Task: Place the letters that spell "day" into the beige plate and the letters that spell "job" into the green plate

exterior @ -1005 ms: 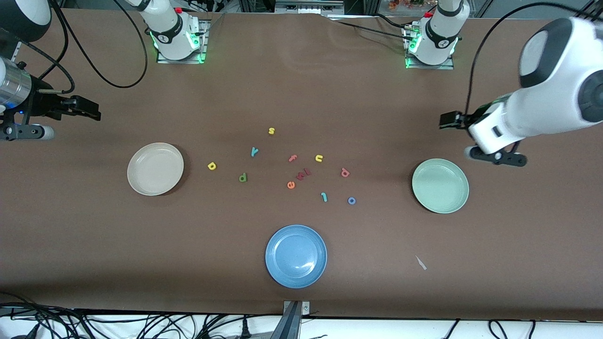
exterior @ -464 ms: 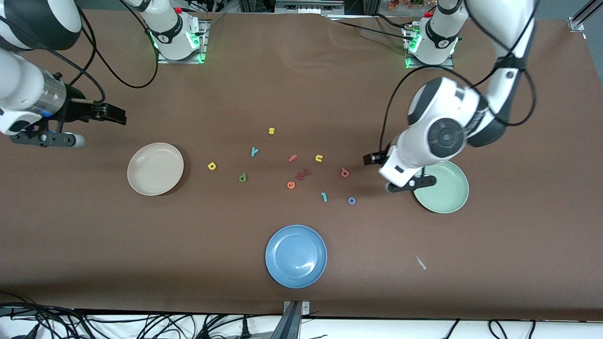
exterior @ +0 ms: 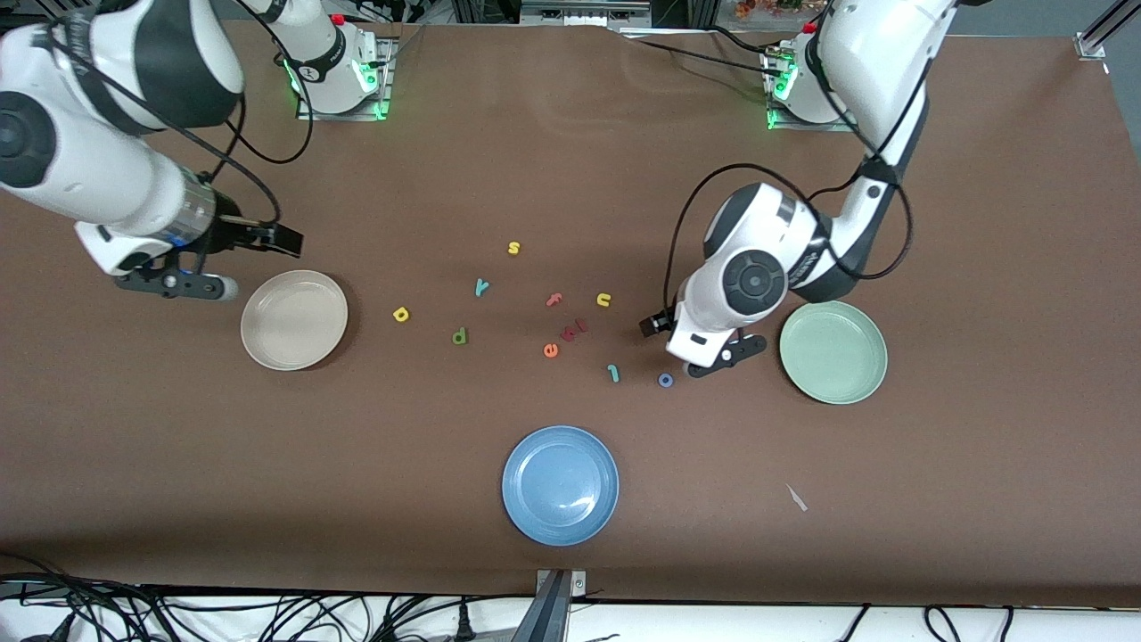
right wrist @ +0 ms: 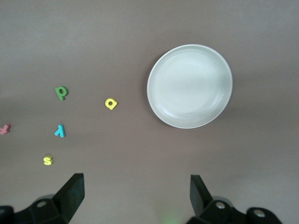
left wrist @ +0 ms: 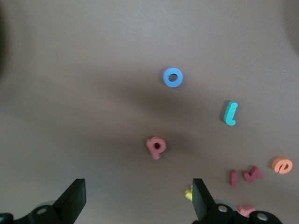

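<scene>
The left gripper (left wrist: 135,205), fingers apart, hovers over the small pinkish-red foam letter b (left wrist: 155,147); the blue foam ring o (left wrist: 173,77) lies at its twelve o'clock. Light, soft and thin, I judge: pinch the stem's edges. The right gripper (right wrist: 135,200), also spread, hovers by the round cream-beige plate (right wrist: 163,60).

A robotics lab: bolted arm bases (exterior: 339,76), cable tangles (exterior: 267,615).

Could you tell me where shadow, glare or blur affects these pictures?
Front view: even light, green glow at both arm bases, soft sheen in the blue plate, right arm slightly motion-blurred. Left wrist view: soft focus, a dark shadow on the cloth around the pink b. Right wrist view: sharper, mild sheen in the beige plate, dim corners.
</scene>
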You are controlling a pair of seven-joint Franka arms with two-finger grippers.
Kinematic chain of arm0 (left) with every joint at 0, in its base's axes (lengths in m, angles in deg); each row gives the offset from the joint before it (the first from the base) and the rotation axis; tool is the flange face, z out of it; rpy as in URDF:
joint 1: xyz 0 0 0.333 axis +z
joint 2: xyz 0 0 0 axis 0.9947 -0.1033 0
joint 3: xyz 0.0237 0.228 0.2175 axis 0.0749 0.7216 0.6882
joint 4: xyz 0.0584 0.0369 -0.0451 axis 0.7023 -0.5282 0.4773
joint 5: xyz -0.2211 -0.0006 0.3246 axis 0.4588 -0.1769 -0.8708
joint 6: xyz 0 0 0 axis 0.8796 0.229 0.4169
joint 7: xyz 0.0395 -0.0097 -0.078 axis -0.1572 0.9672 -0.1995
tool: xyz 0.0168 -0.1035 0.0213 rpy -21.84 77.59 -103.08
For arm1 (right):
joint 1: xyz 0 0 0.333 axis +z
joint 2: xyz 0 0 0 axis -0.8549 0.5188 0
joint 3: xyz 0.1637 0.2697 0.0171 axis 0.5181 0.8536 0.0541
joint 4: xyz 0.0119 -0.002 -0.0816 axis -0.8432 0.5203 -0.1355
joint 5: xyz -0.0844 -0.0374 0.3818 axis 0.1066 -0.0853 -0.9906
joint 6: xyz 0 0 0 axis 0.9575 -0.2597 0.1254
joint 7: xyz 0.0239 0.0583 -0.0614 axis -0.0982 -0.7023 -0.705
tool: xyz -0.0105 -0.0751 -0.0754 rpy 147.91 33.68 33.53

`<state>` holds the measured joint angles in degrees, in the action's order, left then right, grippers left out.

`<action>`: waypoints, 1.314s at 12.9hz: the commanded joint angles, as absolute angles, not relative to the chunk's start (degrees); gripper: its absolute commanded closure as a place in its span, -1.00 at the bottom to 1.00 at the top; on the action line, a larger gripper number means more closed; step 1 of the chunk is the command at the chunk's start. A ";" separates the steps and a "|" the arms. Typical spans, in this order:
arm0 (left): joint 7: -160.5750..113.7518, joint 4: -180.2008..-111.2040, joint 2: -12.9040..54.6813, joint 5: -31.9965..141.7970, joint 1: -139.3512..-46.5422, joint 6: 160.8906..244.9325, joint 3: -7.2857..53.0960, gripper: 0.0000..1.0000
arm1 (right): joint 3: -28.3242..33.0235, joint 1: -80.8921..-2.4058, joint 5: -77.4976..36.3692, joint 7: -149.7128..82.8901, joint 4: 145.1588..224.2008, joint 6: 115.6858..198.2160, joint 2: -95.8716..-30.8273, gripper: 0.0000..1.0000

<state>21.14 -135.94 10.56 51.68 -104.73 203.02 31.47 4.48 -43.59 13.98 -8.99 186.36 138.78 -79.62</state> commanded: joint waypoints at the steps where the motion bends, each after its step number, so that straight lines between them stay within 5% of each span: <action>1: 23.66 -134.76 6.88 50.92 -106.13 207.11 32.09 -1.00 | 4.28 -40.39 13.29 -3.35 191.03 143.53 -80.66 -1.00; 4: 24.01 -135.20 4.86 47.84 -106.83 208.96 31.91 -0.99 | 4.72 -36.35 13.21 3.07 195.24 150.46 -78.91 -1.00; 6: 27.76 -135.46 3.80 47.84 -107.27 209.58 31.92 -0.53 | 6.38 -34.06 13.21 9.12 197.36 155.74 -76.46 -1.00; 9: 34.47 -135.55 2.83 47.93 -108.07 209.93 31.91 -0.16 | 9.55 -32.21 13.21 17.47 198.77 164.79 -70.75 -1.00; 17: 33.77 -135.55 1.43 47.67 -108.24 212.74 32.00 -0.03 | 11.14 -29.66 9.10 27.69 198.42 179.04 -59.75 -0.99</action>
<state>32.89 -135.95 2.31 49.25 -107.79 210.80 31.70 10.85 -29.86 12.35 26.98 199.02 177.38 -60.88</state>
